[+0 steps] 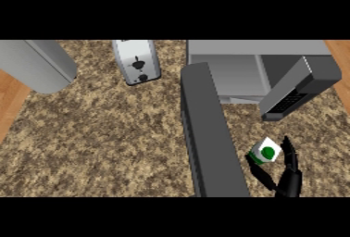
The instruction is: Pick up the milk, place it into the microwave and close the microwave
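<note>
Nearest the viewer, at the lower right, the right robot hand (287,173) comes up from the bottom edge, black against the counter (103,139). Its fingers and thumb are open on either side of the milk (266,151) — a small white carton with a green round mark on its upper face and a green lower side. The carton is tilted, just right of the open microwave door (209,139). Whether it rests on the surface or is lifted off it cannot be told. The left robot hand does not show anywhere.

The counter is a speckled brown and tan stone top that fills most of the view. Strips of orange-brown wood show along the left edge and at the upper right corner.

The microwave door is a long dark grey slab, swung open and running from the lower middle up toward the appliance. It stands between the milk and the broad left part of the counter.

Farther back, at the upper right, sits the microwave (259,55), a pale grey box with its cavity open toward the viewer. A dark grey panel with a darker keypad patch (294,95) slants down across its right side, above the carton.

At the far middle, a silver toaster (137,61) with black knobs lies well apart from the milk. At the far left, a large plain grey rounded object (37,65) leans over the counter's corner — what it is cannot be told.
</note>
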Available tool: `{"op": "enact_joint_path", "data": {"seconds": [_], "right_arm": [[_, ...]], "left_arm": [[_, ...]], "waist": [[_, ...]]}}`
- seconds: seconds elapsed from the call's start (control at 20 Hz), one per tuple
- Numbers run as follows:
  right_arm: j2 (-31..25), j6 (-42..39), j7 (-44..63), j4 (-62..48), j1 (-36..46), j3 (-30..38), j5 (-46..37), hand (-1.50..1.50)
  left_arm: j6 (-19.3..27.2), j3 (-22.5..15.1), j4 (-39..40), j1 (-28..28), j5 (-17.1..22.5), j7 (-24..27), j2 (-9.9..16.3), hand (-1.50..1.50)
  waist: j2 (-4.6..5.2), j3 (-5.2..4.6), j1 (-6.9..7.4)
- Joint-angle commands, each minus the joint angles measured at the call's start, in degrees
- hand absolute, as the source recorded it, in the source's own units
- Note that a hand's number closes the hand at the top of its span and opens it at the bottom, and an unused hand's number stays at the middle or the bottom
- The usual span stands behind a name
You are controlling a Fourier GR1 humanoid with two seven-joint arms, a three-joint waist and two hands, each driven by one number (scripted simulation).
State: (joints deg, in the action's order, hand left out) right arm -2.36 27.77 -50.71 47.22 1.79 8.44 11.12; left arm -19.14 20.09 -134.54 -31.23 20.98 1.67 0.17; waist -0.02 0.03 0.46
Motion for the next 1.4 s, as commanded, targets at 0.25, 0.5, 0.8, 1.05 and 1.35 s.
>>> {"op": "enact_joint_path", "data": {"seconds": [0.25,0.5,0.8,1.05,1.35], "right_arm": [[-2.1,1.8,-8.4,-8.2,6.7,1.2,-3.2,1.5],[-3.7,-5.0,-11.7,-14.3,12.3,2.5,-2.8,1.5],[-11.5,-26.2,-7.7,-15.4,19.3,-6.4,-7.2,1.5],[-13.6,-36.8,-10.6,-19.8,23.2,-7.8,-7.6,1.5],[-10.2,-37.9,-7.5,-11.1,21.0,-10.3,-7.9,1.5]], "left_arm": [[-2.0,1.2,1.8,-0.3,0.9,1.7,0.5,-1.5],[-2.0,0.2,0.9,-2.7,0.7,3.1,-0.1,-1.5],[-3.0,1.0,-0.6,-1.6,3.7,1.4,1.2,-1.5],[-1.7,0.2,0.1,0.3,0.8,0.8,0.1,-1.5],[-3.2,2.4,0.8,-2.8,2.6,2.0,-0.1,-1.5]], "waist": [[0.01,-0.02,-0.05],[0.1,0.04,0.48],[0.5,0.21,2.57],[0.51,0.15,1.18],[-0.19,-0.06,-0.08]]}}
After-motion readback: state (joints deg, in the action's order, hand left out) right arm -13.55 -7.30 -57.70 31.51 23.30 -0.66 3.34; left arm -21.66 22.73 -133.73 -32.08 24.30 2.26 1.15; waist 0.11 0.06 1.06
